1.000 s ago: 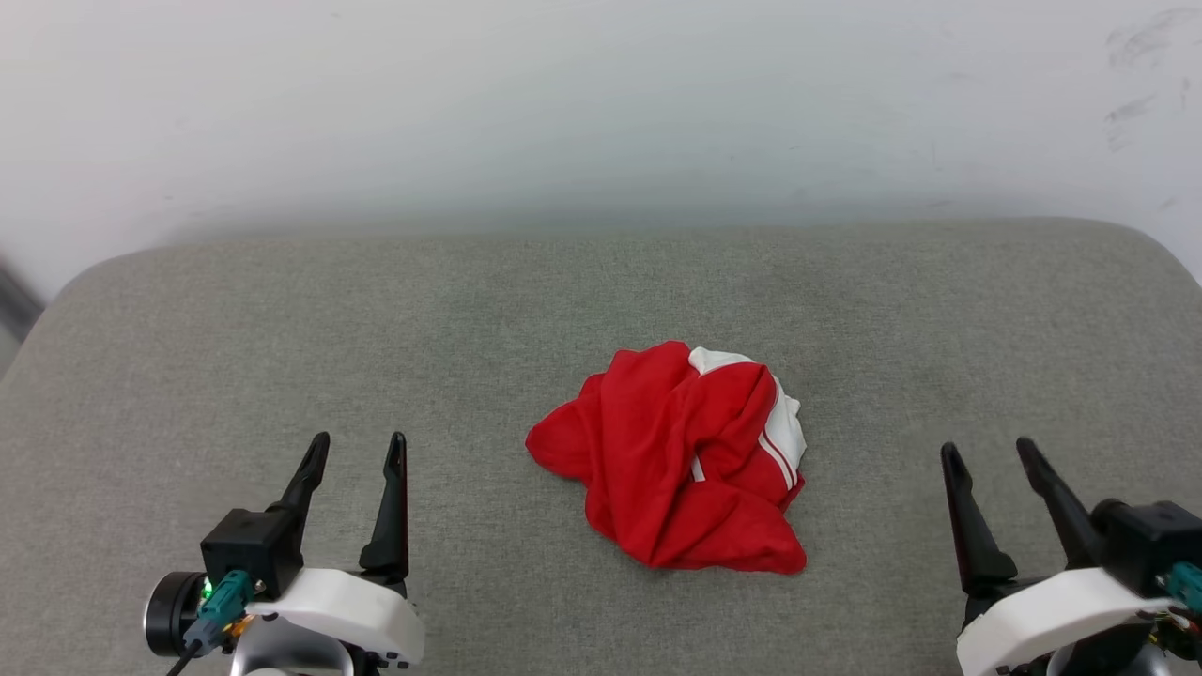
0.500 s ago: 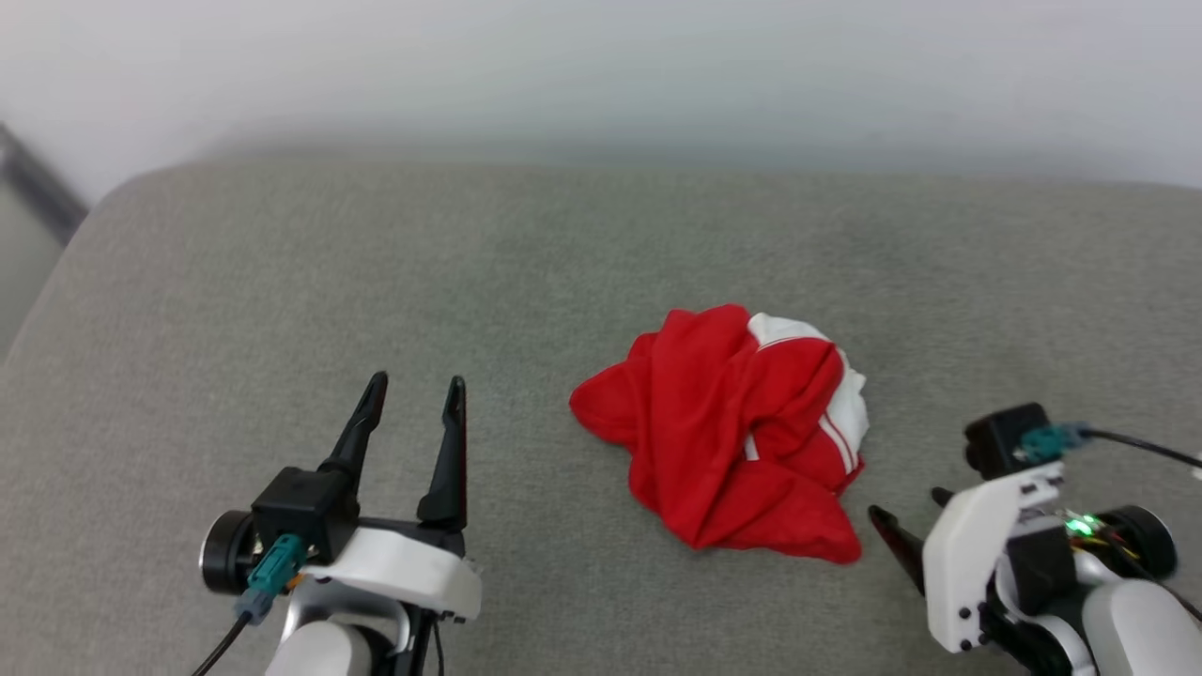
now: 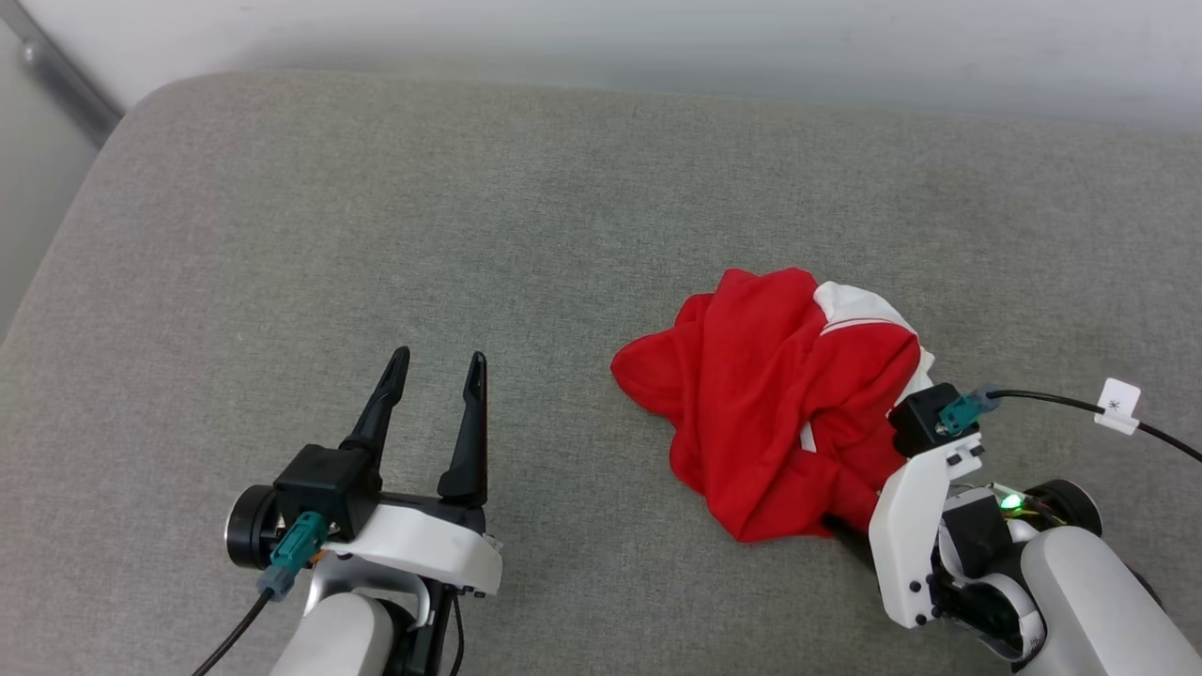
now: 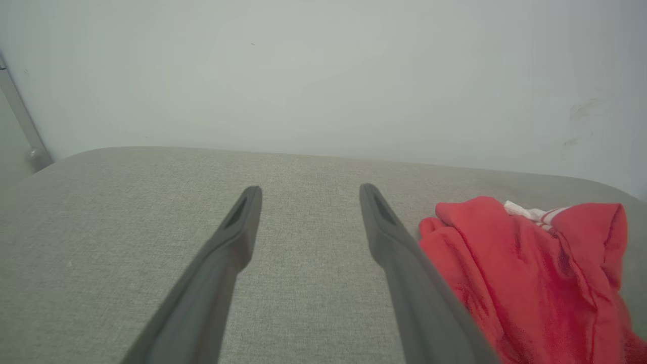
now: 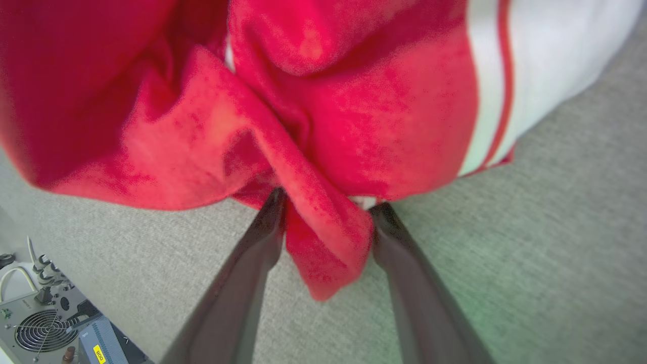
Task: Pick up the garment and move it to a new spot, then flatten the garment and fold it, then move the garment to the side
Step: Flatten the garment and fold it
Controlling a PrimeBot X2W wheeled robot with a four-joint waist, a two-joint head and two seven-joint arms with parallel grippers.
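The garment lies crumpled on the grey cushion, red with a white, red-striped sleeve at its far right. In the right wrist view my right gripper reaches into the garment's near edge, and a hanging red fold sits between its two fingers, which still stand well apart. In the head view the white wrist housing covers those fingers. My left gripper hovers open and empty to the left of the garment, apart from it; its own view shows the gripper with the garment at its right.
A pale wall runs behind the cushion, and a metal bar stands at the far left corner. A cable with a white tag trails from the right wrist. The robot's base electronics with a fan sit below the cushion edge.
The head camera has dipped and turned. My right gripper has swung in from the right onto the garment's near edge and its fingers have begun narrowing around a fold. The left gripper stays open.
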